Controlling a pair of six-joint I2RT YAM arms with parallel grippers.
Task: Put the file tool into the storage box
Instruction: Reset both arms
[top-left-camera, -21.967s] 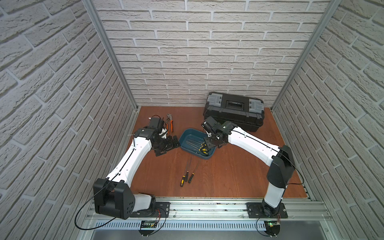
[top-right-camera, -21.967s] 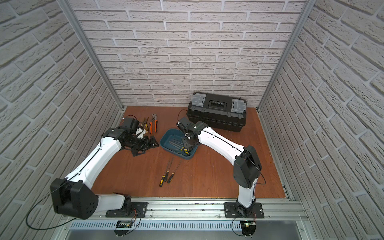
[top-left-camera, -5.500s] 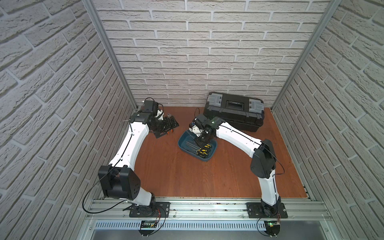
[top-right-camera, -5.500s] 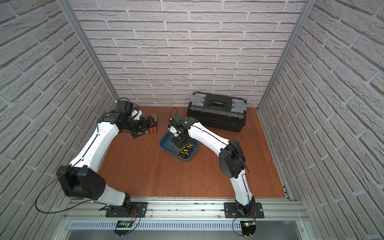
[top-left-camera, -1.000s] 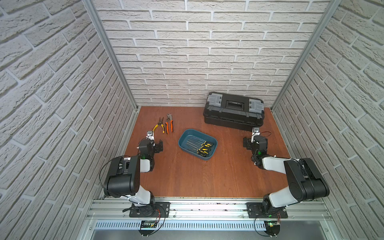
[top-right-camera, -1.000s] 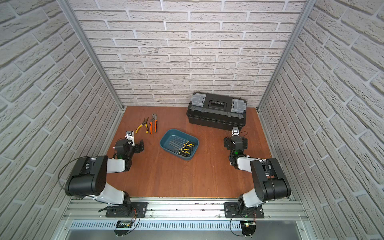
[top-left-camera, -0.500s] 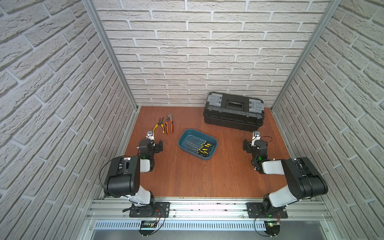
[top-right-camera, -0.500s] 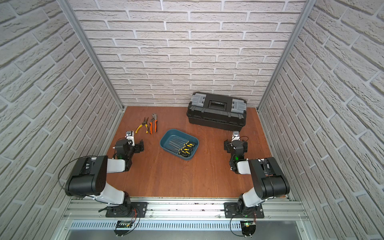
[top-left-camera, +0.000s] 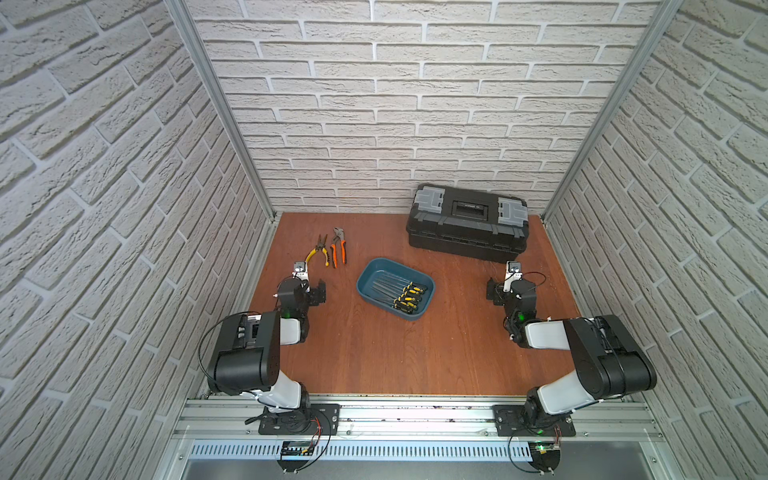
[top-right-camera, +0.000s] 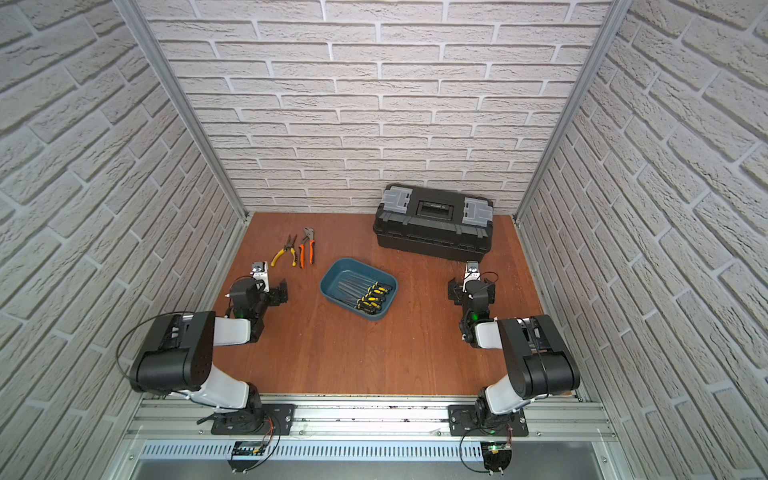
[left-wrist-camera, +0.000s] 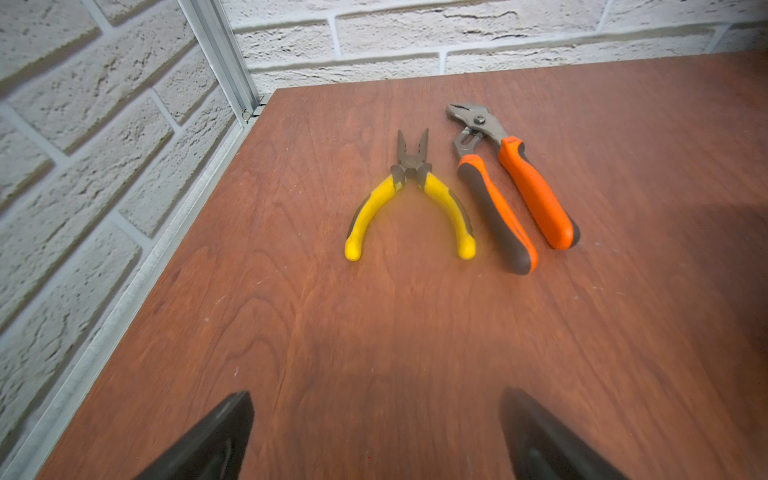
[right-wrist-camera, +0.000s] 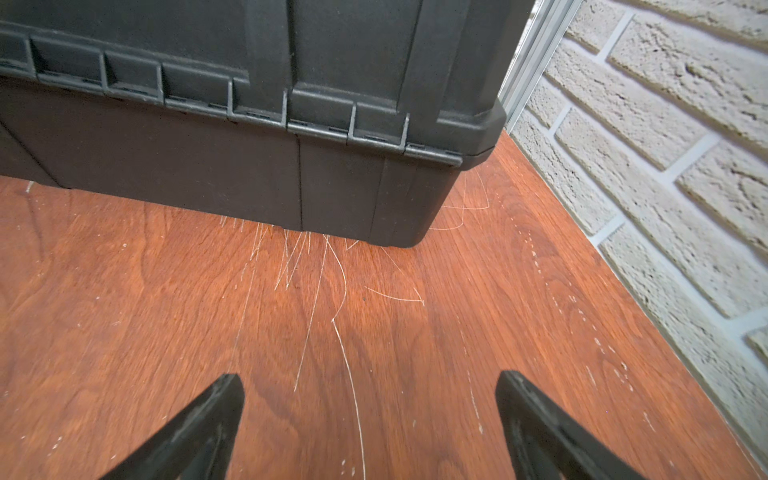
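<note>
The storage box (top-left-camera: 374, 272) stands on the wooden table (top-left-camera: 395, 357) near the frame's centre in both top views, set at a slant, lidless and apart from every other item. Several file tools (top-left-camera: 409, 296) with black-and-yellow handles lie side by side inside it, handles toward its lower right end and thin shanks pointing to its upper left; the same is seen in the other top view, box (top-right-camera: 337, 272) and files (top-right-camera: 372, 298). An exact count cannot be made at this size. The left gripper (left-wrist-camera: 376, 399) sits low over the table at the left of the top views, to the left of the box and well apart from it; its jaws are spread wide with bare wood between them, holding nothing. In the left wrist view, yellow-handled pliers (left-wrist-camera: 409, 166) and orange-handled groove pliers (left-wrist-camera: 494, 208) lie side by side in the upper middle of the frame, clear of the fingertips. The right gripper (right-wrist-camera: 370, 378) sits low at the right of the top views, just below the black toolbox (top-left-camera: 467, 224); its jaws stand fully apart over scratched wood and grip nothing. The toolbox, lid shut, fills the upper part of the right wrist view. Both arms are folded back near their bases.
</note>
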